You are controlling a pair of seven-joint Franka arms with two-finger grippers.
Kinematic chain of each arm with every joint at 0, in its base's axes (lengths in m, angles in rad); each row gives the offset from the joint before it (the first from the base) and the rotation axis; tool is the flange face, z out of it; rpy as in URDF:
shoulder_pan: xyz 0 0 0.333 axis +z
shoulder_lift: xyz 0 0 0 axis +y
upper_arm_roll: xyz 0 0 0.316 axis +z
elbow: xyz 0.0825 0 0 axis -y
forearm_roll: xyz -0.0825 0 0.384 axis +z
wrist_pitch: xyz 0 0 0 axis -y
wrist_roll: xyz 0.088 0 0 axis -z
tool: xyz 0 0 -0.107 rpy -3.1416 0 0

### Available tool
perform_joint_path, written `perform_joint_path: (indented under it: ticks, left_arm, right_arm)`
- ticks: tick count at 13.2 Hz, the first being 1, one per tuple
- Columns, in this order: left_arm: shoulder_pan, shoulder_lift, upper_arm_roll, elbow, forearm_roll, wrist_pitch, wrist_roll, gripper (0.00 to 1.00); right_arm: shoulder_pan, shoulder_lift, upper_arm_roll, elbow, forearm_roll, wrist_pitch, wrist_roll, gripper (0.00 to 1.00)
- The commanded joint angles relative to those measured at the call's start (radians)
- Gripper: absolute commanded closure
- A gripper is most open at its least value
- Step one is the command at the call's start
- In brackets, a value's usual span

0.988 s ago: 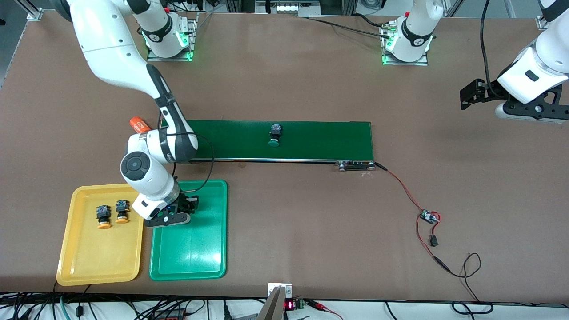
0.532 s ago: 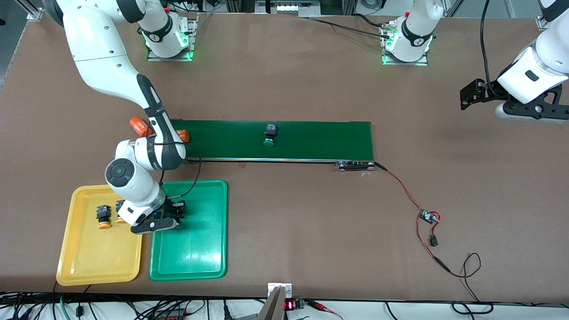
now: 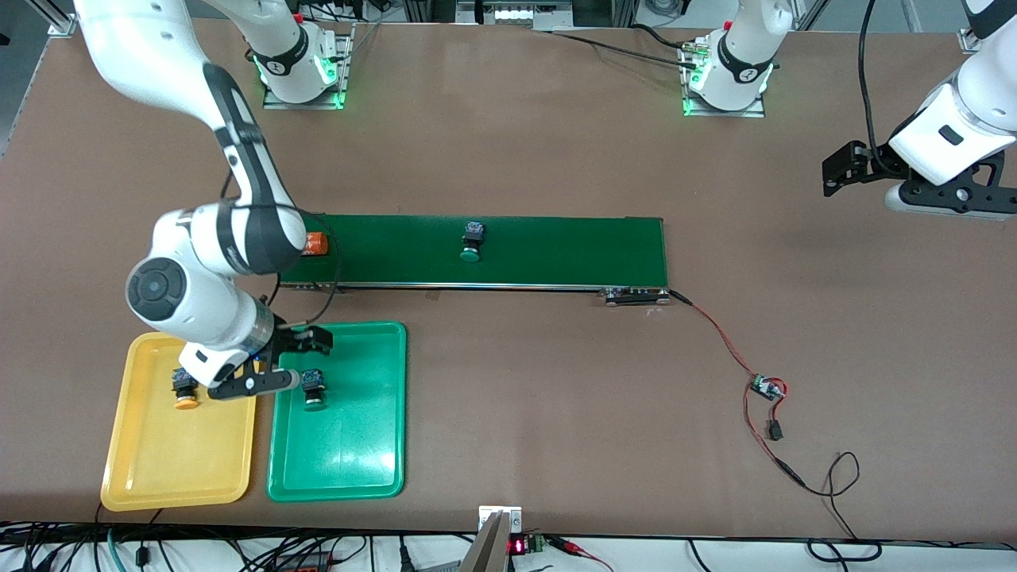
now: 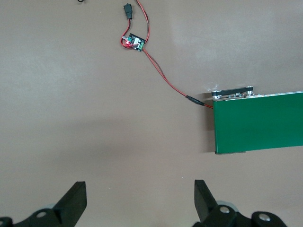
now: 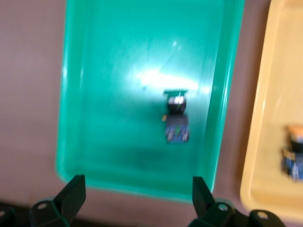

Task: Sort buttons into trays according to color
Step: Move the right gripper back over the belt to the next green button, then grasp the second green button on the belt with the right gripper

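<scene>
A green button (image 3: 313, 389) (image 5: 176, 118) lies in the green tray (image 3: 357, 461) (image 5: 109, 56), free of any grip. My right gripper (image 3: 266, 372) (image 5: 137, 196) hangs open and empty above the seam between the green tray and the yellow tray (image 3: 175, 469) (image 5: 274, 94). One yellow button (image 3: 185, 389) (image 5: 294, 151) shows in the yellow tray; the gripper covers the spot beside it. Another green button (image 3: 471, 242) rides on the dark-green conveyor belt (image 3: 556, 250) (image 4: 258, 123). My left gripper (image 3: 854, 168) (image 4: 139, 198) waits open over bare table at the left arm's end.
An orange cylinder (image 3: 316, 242) lies at the belt's end toward the right arm, partly under that arm. A red-black wire runs from the belt's motor end (image 3: 636, 296) to a small circuit board (image 3: 767, 388) (image 4: 132, 42). Cables line the table's near edge.
My right gripper opened, left the green button in the green tray, and rose toward the yellow tray. The button on the belt drifted toward the right arm's end.
</scene>
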Motion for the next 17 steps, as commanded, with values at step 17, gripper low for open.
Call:
perform_joint_path:
  ticks: [17]
  left_arm:
    - [-0.006, -0.007, 0.001, 0.011, 0.018, -0.019, 0.014, 0.0]
  right_arm:
    - [0.323, -0.308, 0.008, -0.462, 0.001, 0.011, 0.564, 0.0]
